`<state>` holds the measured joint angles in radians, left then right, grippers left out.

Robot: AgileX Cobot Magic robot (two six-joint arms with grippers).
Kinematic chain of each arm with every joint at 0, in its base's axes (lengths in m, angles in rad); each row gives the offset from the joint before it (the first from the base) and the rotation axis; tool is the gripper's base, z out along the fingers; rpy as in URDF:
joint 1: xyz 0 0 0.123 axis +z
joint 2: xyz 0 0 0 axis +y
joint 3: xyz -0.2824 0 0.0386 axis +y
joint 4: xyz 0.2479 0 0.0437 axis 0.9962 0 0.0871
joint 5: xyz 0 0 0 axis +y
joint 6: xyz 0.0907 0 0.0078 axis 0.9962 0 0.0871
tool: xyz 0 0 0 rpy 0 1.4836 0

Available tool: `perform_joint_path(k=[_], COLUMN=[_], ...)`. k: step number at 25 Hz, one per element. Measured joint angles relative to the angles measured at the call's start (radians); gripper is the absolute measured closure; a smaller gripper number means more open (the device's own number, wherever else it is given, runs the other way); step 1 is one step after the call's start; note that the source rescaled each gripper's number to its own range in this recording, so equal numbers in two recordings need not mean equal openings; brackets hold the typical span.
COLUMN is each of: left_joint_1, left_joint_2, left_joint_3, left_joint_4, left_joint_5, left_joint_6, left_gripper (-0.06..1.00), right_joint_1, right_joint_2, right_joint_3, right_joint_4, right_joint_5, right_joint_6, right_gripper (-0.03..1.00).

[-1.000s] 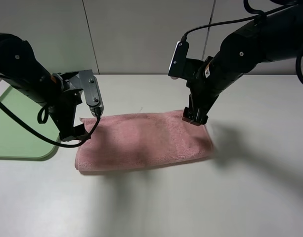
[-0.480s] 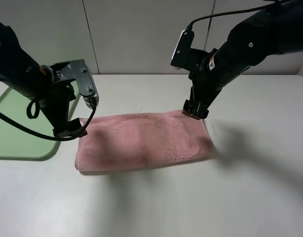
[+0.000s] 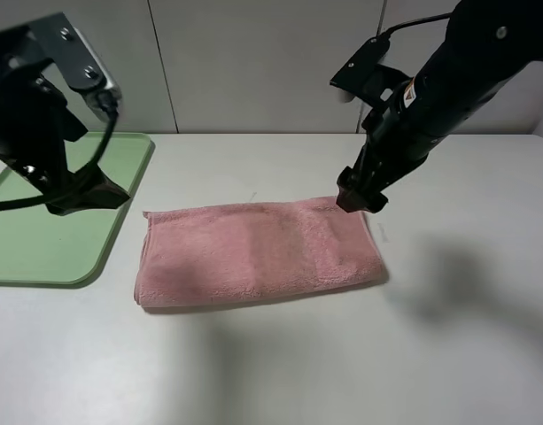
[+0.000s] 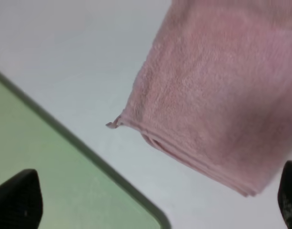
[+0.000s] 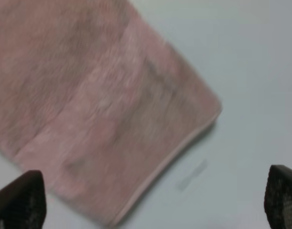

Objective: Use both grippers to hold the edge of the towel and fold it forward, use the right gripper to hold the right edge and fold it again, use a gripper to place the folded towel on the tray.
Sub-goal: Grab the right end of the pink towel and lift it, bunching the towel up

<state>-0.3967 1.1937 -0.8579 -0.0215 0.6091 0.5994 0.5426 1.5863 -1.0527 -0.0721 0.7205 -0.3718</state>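
The pink towel point(image 3: 258, 252) lies folded in a long strip on the white table, held by nothing. My left gripper point(image 3: 85, 197) hangs open and empty above the tray's right part, to the left of the towel's left end. The left wrist view shows the towel's left end point(image 4: 212, 95) and the gripper point(image 4: 155, 198) with its fingertips wide apart. My right gripper point(image 3: 360, 200) is open and empty well above the towel's far right corner. The right wrist view shows that corner point(image 5: 103, 105) beyond the open gripper point(image 5: 150, 200).
A light green tray point(image 3: 41, 239) lies flat at the table's left edge, also in the left wrist view point(image 4: 50, 181). A grey panelled wall point(image 3: 262, 62) stands behind the table. Bare white table point(image 3: 342, 354) lies in front of and right of the towel.
My left arm has lifted and moved left, away from the towel's left end and over the tray. My right gripper has risen slightly and stays over the far right corner.
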Motion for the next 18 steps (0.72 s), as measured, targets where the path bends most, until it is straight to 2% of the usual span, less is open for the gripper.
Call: perform_joint_path(k=[10, 18], left_joint_1=[0.000, 0.000], left_joint_2=[-0.284, -0.513], left_joint_3=[0.000, 0.005], left_joint_4=[0.000, 0.000], left_joint_5=[0.197, 0.345], left_joint_6=[-0.249, -0.394], left_gripper=[-0.04, -0.04], right_joint_1=[0.000, 0.000], right_joint_2=[-0.050, -0.050], right_joint_3=[-0.001, -0.001], right_joint_4=[0.114, 0.165], right_joint_5=[0.236, 0.297], right_joint_6=[0.117, 0.139], right_gripper=[-0.03, -0.03])
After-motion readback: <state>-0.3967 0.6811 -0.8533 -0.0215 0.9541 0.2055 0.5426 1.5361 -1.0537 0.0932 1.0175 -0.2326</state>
